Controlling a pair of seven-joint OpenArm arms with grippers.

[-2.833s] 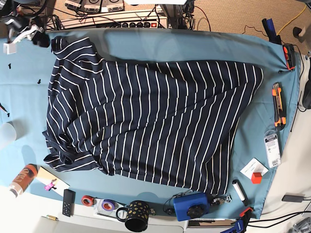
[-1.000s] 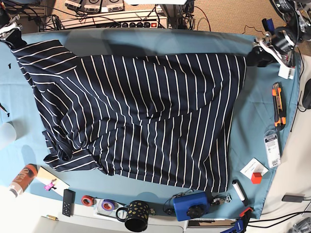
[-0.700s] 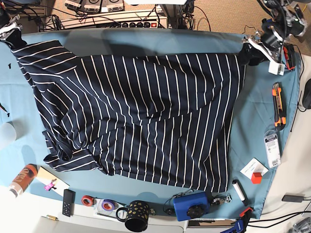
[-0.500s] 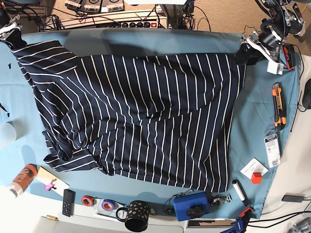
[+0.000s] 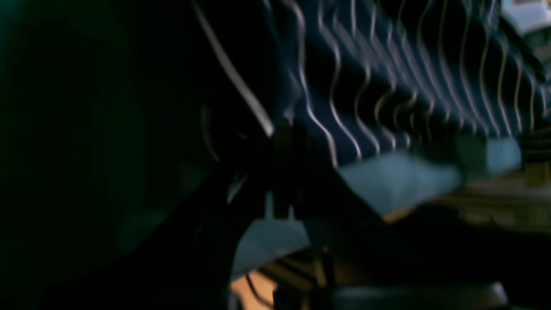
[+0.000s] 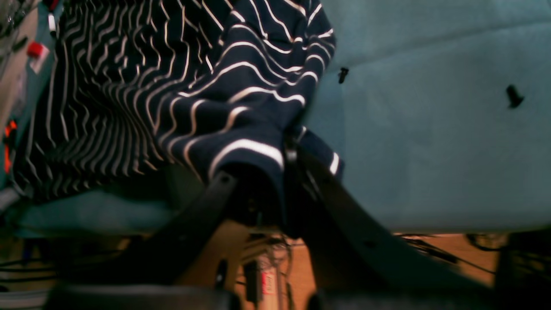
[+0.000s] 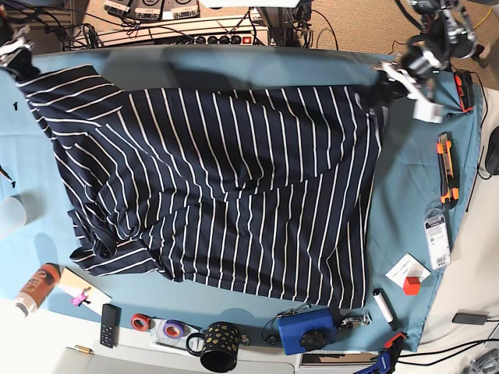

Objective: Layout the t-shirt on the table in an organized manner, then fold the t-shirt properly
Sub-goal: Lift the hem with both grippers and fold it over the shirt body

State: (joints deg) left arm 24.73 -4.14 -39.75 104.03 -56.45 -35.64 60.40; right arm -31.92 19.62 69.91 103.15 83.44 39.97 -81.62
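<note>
The navy t-shirt (image 7: 226, 187) with thin white stripes lies spread across the teal table (image 7: 405, 195), bunched and folded at its lower left. My left gripper (image 7: 383, 84) is shut on the shirt's far right corner and lifts it; in the dark, blurred left wrist view the striped cloth (image 5: 387, 86) hangs from the jaws. My right gripper (image 7: 17, 58) is shut on the shirt's far left corner at the table's back edge. In the right wrist view the striped cloth (image 6: 241, 125) is pinched between the fingers (image 6: 301, 172).
Along the right edge lie an orange box cutter (image 7: 446, 170), a packet (image 7: 437, 238) and a white card with a red block (image 7: 408, 273). At the front stand a blue device (image 7: 307, 330), a spotted black mug (image 7: 218, 346), tape rolls (image 7: 160, 326) and a bottle (image 7: 33, 288).
My left gripper has moved left and down along the back edge, pulling the shirt's right corner inward with it. The right gripper and the left corner have risen a little.
</note>
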